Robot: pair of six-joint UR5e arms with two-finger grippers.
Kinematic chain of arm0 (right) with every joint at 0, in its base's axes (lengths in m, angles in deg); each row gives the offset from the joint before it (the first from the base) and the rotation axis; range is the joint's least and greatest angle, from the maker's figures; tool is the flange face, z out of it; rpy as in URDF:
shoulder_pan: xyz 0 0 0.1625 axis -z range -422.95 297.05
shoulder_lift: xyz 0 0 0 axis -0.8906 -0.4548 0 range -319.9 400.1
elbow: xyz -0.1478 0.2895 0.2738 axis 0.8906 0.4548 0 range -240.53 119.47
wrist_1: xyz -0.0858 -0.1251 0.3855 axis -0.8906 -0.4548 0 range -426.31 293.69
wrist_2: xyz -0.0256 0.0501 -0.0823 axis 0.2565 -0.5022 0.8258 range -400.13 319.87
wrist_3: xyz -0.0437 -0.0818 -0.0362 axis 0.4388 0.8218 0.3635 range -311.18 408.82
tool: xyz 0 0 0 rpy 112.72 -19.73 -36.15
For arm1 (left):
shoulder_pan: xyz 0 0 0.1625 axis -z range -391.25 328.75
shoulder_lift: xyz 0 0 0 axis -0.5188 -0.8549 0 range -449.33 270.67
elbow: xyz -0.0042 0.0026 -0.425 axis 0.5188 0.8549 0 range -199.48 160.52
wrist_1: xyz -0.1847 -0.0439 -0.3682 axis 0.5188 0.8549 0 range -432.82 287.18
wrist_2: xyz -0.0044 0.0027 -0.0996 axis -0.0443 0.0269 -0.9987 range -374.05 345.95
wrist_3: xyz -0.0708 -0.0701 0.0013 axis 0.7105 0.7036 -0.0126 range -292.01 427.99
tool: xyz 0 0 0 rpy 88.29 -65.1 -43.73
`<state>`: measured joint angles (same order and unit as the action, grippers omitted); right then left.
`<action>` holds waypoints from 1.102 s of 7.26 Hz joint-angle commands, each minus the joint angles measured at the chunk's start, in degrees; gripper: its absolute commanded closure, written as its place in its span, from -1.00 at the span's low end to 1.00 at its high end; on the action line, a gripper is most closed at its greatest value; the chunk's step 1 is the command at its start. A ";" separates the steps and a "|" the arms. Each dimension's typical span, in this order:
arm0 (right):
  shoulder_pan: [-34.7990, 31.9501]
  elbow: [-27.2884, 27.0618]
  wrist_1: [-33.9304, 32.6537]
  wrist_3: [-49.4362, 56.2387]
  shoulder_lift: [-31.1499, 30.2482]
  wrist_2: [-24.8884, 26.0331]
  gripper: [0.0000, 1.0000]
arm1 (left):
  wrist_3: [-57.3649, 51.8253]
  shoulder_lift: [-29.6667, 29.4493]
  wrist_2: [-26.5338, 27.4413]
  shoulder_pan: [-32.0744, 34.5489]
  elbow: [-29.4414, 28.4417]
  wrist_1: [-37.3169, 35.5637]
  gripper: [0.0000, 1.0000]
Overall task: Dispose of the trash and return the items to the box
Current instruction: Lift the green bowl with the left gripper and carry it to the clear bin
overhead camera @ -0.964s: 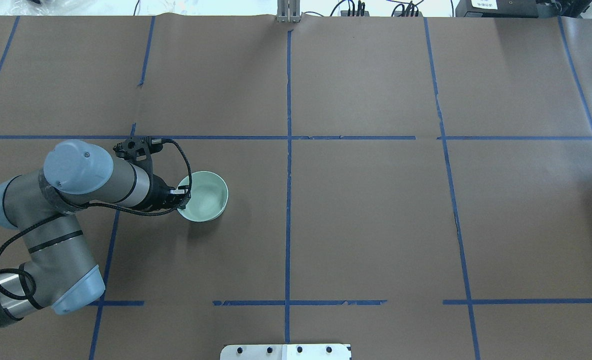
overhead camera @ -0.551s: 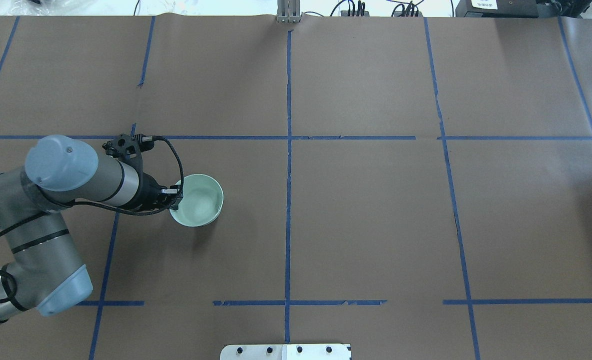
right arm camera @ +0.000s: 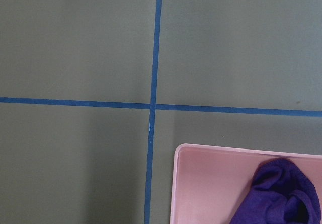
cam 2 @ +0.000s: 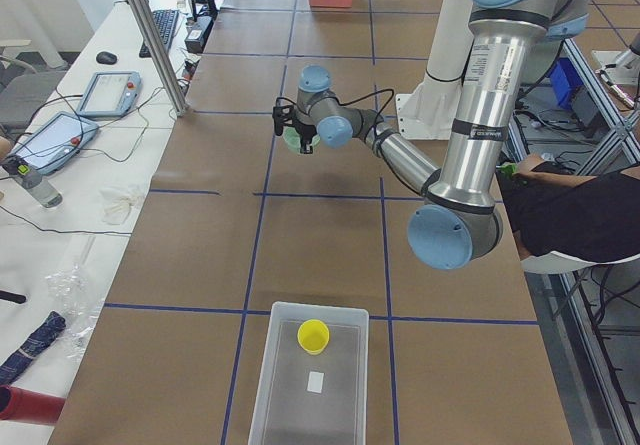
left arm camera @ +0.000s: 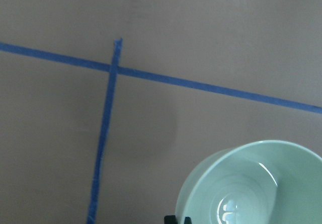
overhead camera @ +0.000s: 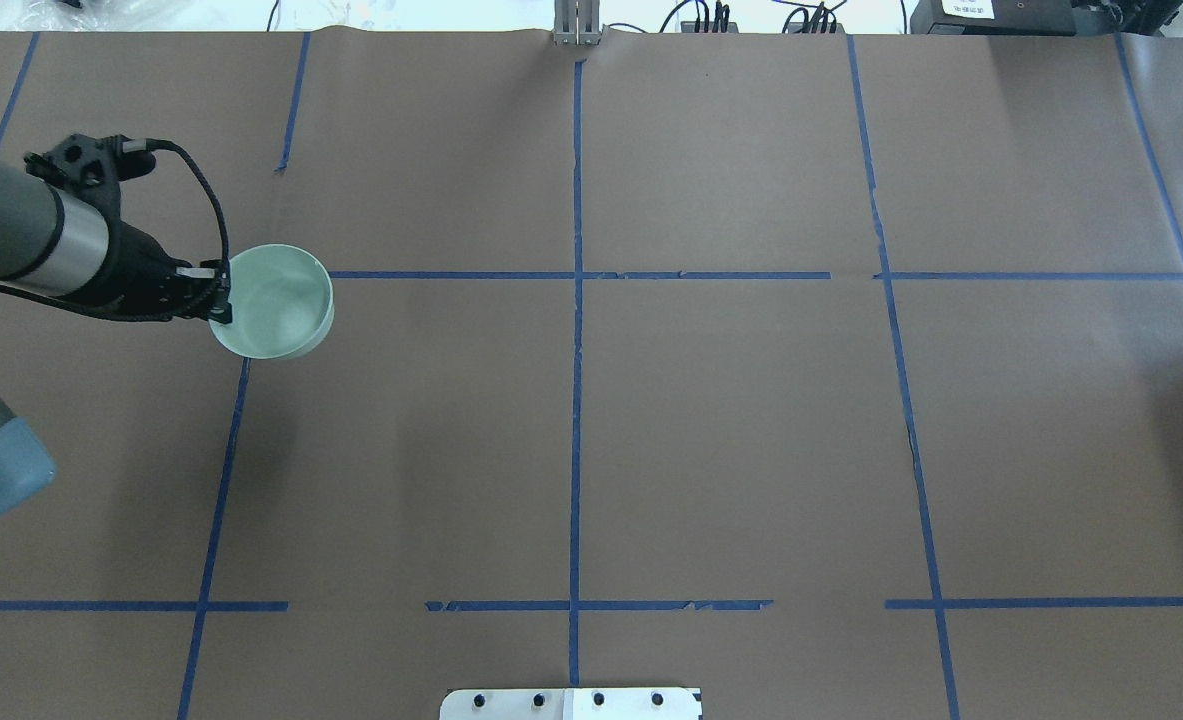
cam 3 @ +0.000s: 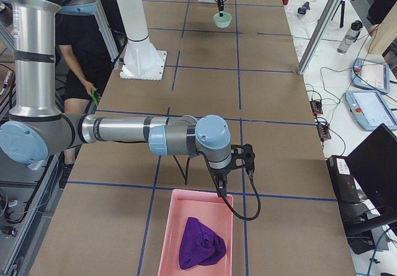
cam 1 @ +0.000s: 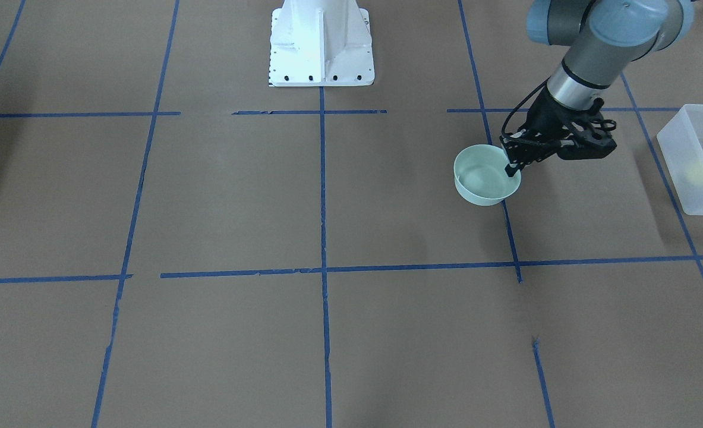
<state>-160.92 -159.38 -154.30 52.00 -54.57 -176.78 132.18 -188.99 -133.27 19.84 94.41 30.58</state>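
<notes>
left fingers (cam 1: 510,169) on bowl (cam 1: 483,183), yellow cup (cam 2: 313,336) apart in box (cam 2: 340,405)

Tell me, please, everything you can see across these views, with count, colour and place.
bowl: one, pale green, held by its rim over the table's left part.
cup: one, yellow, inside the box.
box: one, frosted white, at the table's left end.
tray: one, pink, at the table's right end.
cloth: one, purple, in the tray.
table: one, brown covering with a blue tape grid.
left gripper: one, black, shut on the bowl's rim.
right gripper: one, black, above the tray's edge; open or shut cannot be told.
</notes>
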 commanded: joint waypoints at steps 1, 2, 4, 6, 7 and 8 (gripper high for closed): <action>1.89 0.32 -0.08 -0.37 -0.68 -1.26 -1.00 | -15.85 5.58 -2.48 11.08 0.81 -2.50 1.00; 3.56 0.15 0.10 -0.80 -0.60 -1.25 -1.00 | -23.77 7.96 -4.85 14.79 0.02 -2.77 1.00; 8.04 -0.81 1.76 -10.25 0.28 -1.17 -1.00 | -37.24 10.62 -7.33 22.79 -4.70 -2.94 1.00; 9.02 -2.48 4.32 -14.23 0.46 -1.61 -1.00 | -51.03 10.88 -7.77 32.36 -14.26 -2.94 1.00; 9.20 -2.75 4.41 -14.52 0.37 -1.87 -1.00 | -56.15 10.88 -7.77 36.58 -18.23 -2.86 1.00; 9.64 -2.75 4.32 -14.52 0.46 -2.65 -1.00 | -59.59 10.97 -7.86 38.45 -21.22 -2.77 1.00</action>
<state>-151.80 -161.90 -150.05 37.97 -54.18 -178.73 77.94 -178.10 -141.03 54.77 77.42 27.72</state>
